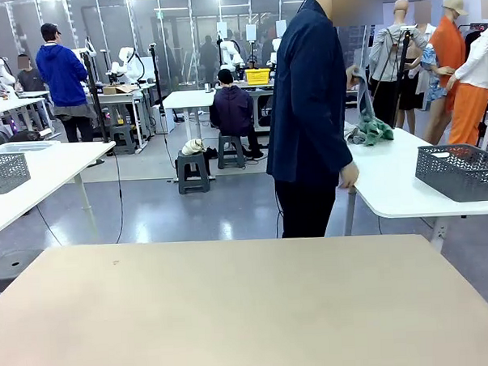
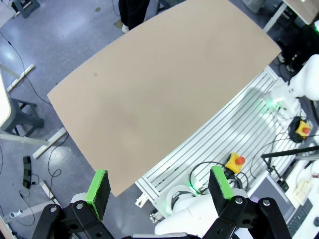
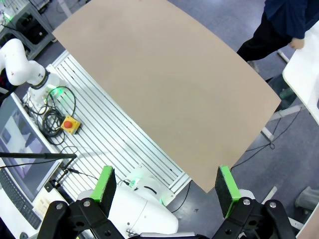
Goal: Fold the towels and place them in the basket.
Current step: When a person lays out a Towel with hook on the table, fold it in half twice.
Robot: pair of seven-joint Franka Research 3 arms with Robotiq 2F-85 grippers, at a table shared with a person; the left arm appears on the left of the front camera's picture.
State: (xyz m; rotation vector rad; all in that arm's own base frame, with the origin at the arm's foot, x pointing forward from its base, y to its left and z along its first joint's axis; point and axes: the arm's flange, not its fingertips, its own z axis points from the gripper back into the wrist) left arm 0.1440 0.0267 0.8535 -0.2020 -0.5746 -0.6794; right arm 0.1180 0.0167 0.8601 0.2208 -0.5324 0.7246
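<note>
Beige tabletop (image 1: 233,313) lies below my left hand (image 2: 158,177) and right hand (image 3: 165,174). I see both wide open, holding nothing. The dark grey mesh basket (image 1: 462,172) sits on another white tabletop (image 1: 390,185).

Plain matte tan surface (image 1: 233,313). Black left end effector (image 2: 159,188) and right end effector (image 3: 166,185), bright green pads (image 2: 98,191). Dark grey perforated basket (image 1: 462,172) on white surface (image 1: 390,185). Green cloth (image 1: 375,131). Navy jacket, black trousers on person (image 1: 309,107). Glossy blue-grey floor (image 1: 188,210). Yellow box with red button (image 2: 235,163).
</note>
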